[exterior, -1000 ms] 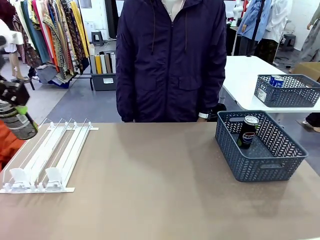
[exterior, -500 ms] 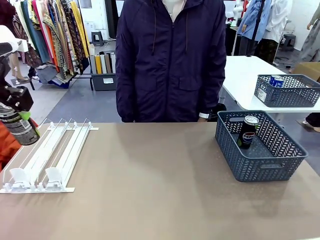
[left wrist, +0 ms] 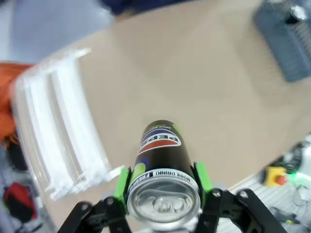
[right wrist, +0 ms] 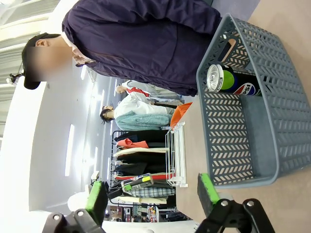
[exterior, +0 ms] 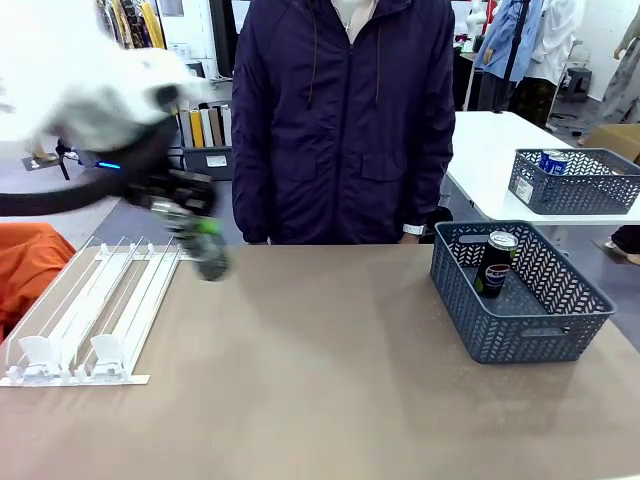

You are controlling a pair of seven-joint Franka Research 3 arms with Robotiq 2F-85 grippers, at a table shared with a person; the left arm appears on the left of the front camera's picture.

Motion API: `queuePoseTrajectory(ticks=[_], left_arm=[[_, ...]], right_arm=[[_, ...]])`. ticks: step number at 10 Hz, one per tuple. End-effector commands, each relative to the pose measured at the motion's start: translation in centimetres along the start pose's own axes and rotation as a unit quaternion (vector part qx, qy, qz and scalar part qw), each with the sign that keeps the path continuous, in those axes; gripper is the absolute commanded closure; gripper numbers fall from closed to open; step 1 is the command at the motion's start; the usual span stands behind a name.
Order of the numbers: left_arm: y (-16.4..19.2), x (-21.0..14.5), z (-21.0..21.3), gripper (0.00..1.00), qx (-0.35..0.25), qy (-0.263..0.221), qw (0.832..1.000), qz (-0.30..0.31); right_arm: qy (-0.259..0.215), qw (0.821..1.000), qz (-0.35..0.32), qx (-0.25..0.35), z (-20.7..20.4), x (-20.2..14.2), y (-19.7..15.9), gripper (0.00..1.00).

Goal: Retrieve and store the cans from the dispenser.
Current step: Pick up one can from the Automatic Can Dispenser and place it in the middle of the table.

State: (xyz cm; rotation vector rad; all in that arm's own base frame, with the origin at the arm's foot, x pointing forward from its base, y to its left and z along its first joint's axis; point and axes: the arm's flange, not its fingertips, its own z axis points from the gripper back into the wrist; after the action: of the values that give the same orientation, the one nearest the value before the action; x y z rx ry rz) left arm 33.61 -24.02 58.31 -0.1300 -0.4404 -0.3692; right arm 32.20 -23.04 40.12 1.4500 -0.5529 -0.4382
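Note:
My left gripper (exterior: 203, 240) is shut on a black can (exterior: 212, 262) with a red-white-blue logo, held in the air just past the far right corner of the white dispenser (exterior: 90, 310); both are motion-blurred. In the left wrist view the green pads clamp the can (left wrist: 163, 160) near its silver top, with the dispenser (left wrist: 58, 126) below left. A second black can (exterior: 495, 264) stands in the grey mesh basket (exterior: 560, 325) at the right. My right gripper (right wrist: 151, 194) is open and holds nothing; beyond it are that basket (right wrist: 272, 126) and its can (right wrist: 233, 80).
A person in a dark jacket (exterior: 340, 120) stands at the far edge of the table, arms down. Another grey basket (exterior: 575, 185) with a blue can sits on a white table behind. The brown tabletop (exterior: 320, 370) between dispenser and basket is bare.
My left arm has swung from the picture's left edge to the right, past the dispenser's far end, carrying the can. The basket and the person have not moved.

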Motion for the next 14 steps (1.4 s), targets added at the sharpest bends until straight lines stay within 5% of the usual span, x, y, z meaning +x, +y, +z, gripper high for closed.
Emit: queuePoseTrajectory(ticks=[1,4,10,11,12,13,14], left_arm=[[-3.8,6.7,-6.1,1.00,-0.058,0.024,0.997,-0.047],[-11.8,10.2,-14.6,1.00,-0.071,0.082,0.990,-0.090],[-14.6,10.1,-20.3,1.00,-0.020,0.146,0.983,-0.107],[-14.6,10.0,-20.6,0.82,-0.016,0.150,0.983,-0.103],[-14.6,9.9,-20.9,0.34,-0.013,0.151,0.983,-0.107],[-14.5,9.8,-20.9,0.00,-0.013,0.151,0.982,-0.109],[-14.5,9.9,-20.9,0.00,-0.013,0.150,0.983,-0.107]], right_arm=[[0.003,1.000,-0.008,0.002,0.1,0.0,0.5,0.00],[0.003,1.000,-0.008,0.002,0.1,0.0,0.5,0.00],[0.003,1.000,-0.008,0.002,0.1,0.0,0.5,0.00],[0.003,1.000,-0.008,0.002,0.1,0.0,0.5,0.00],[0.003,1.000,-0.008,0.002,0.1,0.0,0.5,0.00],[0.003,1.000,-0.008,0.002,0.1,0.0,0.5,0.00],[0.003,1.000,-0.008,0.002,0.1,0.0,0.5,0.00]])
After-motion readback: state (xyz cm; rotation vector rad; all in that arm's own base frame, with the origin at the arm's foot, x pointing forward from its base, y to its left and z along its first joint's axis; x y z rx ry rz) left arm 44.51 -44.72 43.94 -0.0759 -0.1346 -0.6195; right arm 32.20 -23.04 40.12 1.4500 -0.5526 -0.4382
